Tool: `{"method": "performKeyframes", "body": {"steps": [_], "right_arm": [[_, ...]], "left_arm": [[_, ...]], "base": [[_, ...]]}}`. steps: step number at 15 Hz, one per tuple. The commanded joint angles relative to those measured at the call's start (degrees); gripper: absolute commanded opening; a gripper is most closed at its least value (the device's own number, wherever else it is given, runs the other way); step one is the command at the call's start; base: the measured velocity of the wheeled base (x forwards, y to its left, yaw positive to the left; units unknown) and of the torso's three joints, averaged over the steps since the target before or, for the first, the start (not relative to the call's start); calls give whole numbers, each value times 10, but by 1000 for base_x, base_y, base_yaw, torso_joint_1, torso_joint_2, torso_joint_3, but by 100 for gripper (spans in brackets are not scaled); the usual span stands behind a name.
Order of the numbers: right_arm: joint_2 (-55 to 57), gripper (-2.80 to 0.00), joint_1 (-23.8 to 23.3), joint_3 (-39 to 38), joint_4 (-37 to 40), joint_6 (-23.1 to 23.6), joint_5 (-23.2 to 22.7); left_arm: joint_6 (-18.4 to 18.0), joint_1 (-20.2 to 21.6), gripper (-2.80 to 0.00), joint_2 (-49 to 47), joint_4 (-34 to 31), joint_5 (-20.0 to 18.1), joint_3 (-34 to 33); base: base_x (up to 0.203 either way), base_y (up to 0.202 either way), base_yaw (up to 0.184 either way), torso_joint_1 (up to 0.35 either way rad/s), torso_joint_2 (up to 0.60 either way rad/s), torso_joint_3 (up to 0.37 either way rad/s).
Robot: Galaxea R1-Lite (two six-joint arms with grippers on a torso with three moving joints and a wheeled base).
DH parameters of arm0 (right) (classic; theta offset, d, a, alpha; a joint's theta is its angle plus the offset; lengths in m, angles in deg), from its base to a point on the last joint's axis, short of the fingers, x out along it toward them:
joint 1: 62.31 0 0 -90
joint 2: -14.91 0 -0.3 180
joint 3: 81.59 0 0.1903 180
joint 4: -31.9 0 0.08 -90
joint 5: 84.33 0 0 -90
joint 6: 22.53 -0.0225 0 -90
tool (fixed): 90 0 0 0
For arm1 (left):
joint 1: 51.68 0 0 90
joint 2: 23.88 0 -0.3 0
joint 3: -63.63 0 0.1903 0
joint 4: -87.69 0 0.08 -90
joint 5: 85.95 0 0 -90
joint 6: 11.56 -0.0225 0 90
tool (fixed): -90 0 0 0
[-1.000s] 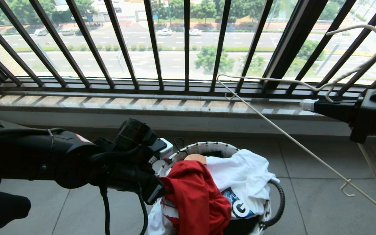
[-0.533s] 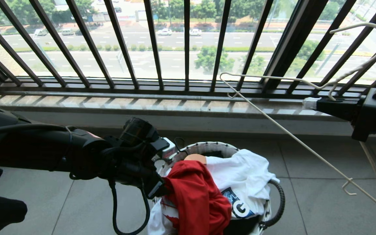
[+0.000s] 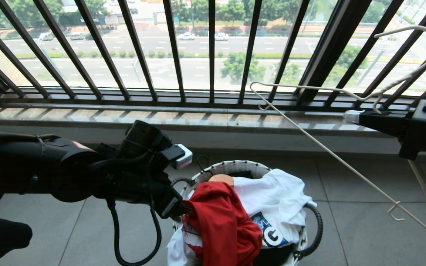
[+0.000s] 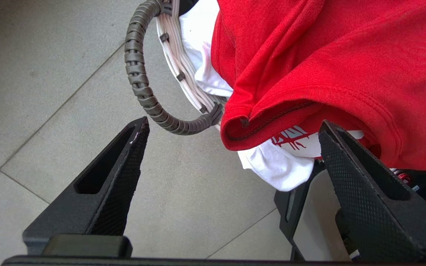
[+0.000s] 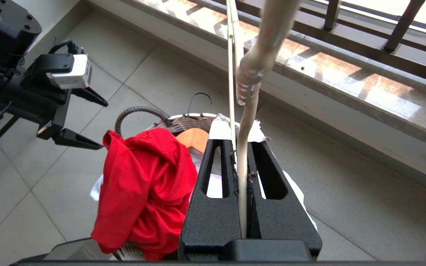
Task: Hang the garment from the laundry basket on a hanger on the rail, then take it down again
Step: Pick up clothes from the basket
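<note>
The red garment (image 3: 224,225) lies bunched over the near left side of the laundry basket (image 3: 231,167). My left gripper (image 4: 235,122) is open wide at the basket's left side. One finger is over the floor and the other is by the shirt's fold. The red hem (image 4: 272,111) hangs level with the tips, ungripped. At the right, my right gripper (image 5: 238,127) is shut on the neck of the off-white wire hanger (image 3: 327,147). It holds the hanger in the air above and right of the basket. No clothes rail is in view.
A white printed T-shirt (image 3: 276,199) and the tip of a wooden hanger (image 3: 221,179) fill the rest of the basket. The basket's black looped handle (image 3: 314,229) sticks out on the right. Behind are a stone sill (image 3: 161,118) and the barred window railing (image 3: 209,51). Grey floor tiles surround the basket.
My left gripper's jaws have opened wider and the wrist has lifted a little beside the shirt. The red shirt lies as before. The right gripper and hanger have barely shifted.
</note>
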Motion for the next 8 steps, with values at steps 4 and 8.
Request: {"method": "performKeyframes", "body": {"steps": [4, 8], "right_arm": [[1, -280, 0, 0, -1, 0, -2], [3, -280, 0, 0, -1, 0, -2]], "left_arm": [[-1, 12, 0, -40, 1, 1, 8], [-1, 24, 0, -68, 1, 1, 24]], "base": [[0, 0, 0, 0, 0, 0], [0, 0, 0, 0, 0, 0]]}}
